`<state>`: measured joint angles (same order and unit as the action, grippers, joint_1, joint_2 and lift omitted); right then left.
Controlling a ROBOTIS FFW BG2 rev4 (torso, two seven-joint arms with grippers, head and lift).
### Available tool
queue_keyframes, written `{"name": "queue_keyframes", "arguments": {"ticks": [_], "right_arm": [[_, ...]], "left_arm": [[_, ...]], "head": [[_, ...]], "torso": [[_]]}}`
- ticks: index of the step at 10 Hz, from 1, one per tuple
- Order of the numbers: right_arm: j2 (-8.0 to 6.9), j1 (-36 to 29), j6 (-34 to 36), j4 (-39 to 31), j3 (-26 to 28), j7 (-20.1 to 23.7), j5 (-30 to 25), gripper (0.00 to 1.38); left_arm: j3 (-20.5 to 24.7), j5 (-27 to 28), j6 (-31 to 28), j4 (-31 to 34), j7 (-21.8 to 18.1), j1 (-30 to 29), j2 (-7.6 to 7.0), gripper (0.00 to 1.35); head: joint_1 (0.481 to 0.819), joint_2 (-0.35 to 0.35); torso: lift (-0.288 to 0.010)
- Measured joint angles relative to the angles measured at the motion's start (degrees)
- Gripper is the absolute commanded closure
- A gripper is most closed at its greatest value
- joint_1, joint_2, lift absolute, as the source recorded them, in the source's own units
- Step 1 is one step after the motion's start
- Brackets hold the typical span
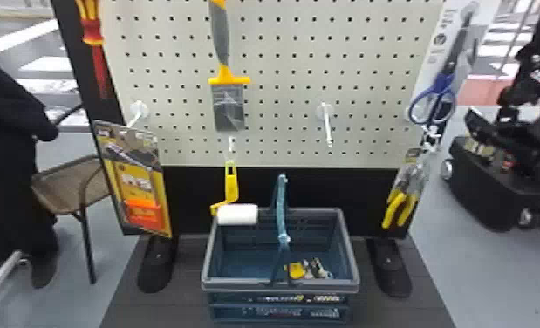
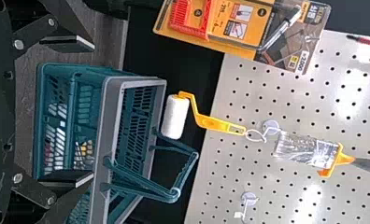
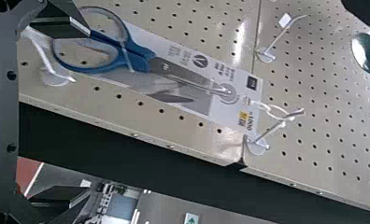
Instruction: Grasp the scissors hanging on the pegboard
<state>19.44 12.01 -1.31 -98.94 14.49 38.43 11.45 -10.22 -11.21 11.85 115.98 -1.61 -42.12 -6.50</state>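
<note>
Scissors: blue-handled scissors point(image 3: 131, 53) on a card hang from a pegboard point(image 3: 323, 93) hook, handle loops just beside one finger of our right claw point(image 3: 82, 107).
Right claw: spread wide, empty.
Handling: we judge them light and stiff, the card slick; pinch the blue handles.
Left claw point(image 2: 87, 109): spread, idle facing the basket point(image 2: 110, 130).

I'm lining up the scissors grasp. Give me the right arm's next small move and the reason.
Probably shift the right gripper sideways until the scissors sit midway between its open fingers. In the right wrist view the blue handles lie right by one finger, while the other finger is off past the edge of the pegboard, so closing now would likely miss.
</note>
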Motion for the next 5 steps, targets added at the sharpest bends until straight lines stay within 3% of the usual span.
{"name": "queue_keyframes", "arguments": {"ticks": [2, 5], "right_arm": [[1.90, 4.06, 2.02, 0.43, -3.50, 0.30, 2.20, 0.10], [3.02, 6.55, 6.75, -0.25, -8.44, 0.96, 5.11, 0.10]], "left_arm": [[-0.23, -0.19, 0.11, -0.35, 0.03, 0.77, -0.45, 0.32], [-0.68, -0.58, 0.36, -0.98, 0.08, 1.56, -0.97, 0.32]], "head": [[0.549, 0.000], [0.549, 0.000]], "torso": [[-0.100], [-0.100]]}}
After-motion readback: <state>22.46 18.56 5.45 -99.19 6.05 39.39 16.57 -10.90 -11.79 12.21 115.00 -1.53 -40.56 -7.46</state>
